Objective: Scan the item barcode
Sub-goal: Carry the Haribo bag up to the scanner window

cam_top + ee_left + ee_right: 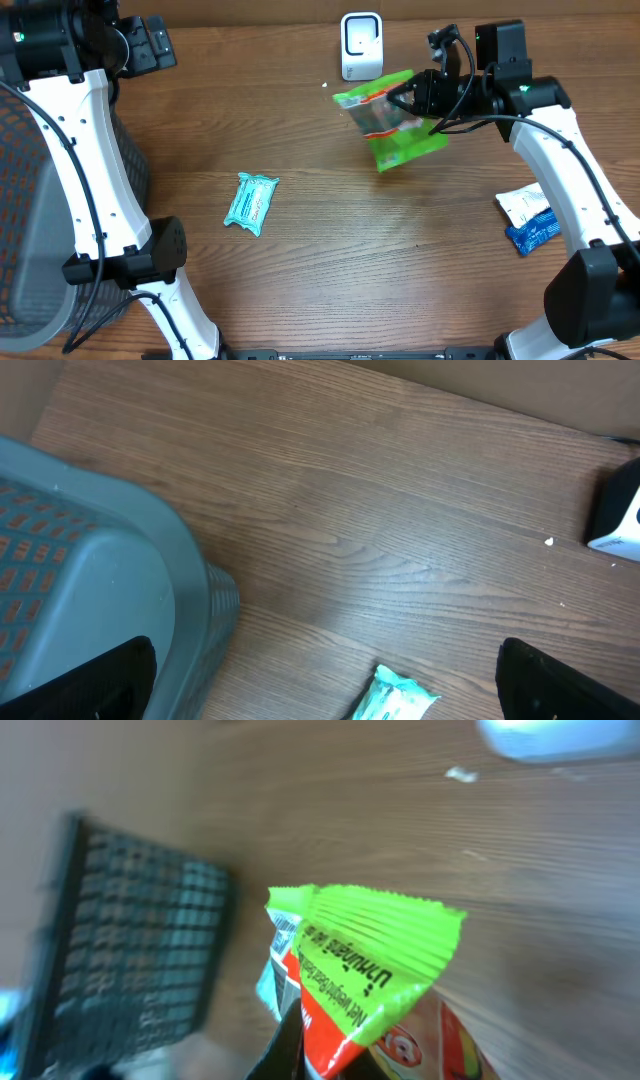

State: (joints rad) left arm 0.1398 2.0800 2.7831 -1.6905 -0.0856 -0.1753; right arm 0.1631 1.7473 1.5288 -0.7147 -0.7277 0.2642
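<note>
- We find the right gripper point(415, 95) in the upper right of the overhead frame. Its jaws are together and clamped on one edge of the green snack bag point(392, 130).
- The bag appears lifted off the table and tilted. It sits just below and to the right of the white barcode scanner point(361, 45), which stands at top centre of the overhead frame. The two are near but apart.
- We judge the step in hand to be presenting the bag to the scanner window.
- No barcode shows in any view. The right wrist view gives only the crimped green seam and some printed text, so we cannot tell which face carries the code.
- We recommend turning the wrist slowly until the coded face squares up to the window, then pausing there.
- A limp bag gripped by one edge is likely to fold or swing. We move slowly so that the film hangs flat, since creases or glare may spoil a read.
- We hold the bag short of the scanner, which looks light enough to be knocked over.
- The left gripper point(150, 45) sits in the upper left of the overhead frame, fingers apart and empty, beside the grey basket point(120, 540). It has no part in this step.
- The teal packet point(250, 202) at centre left lies well apart from the bag's path, as do the white packet point(522, 203) and blue packet point(530, 232) at the right edge.
</note>
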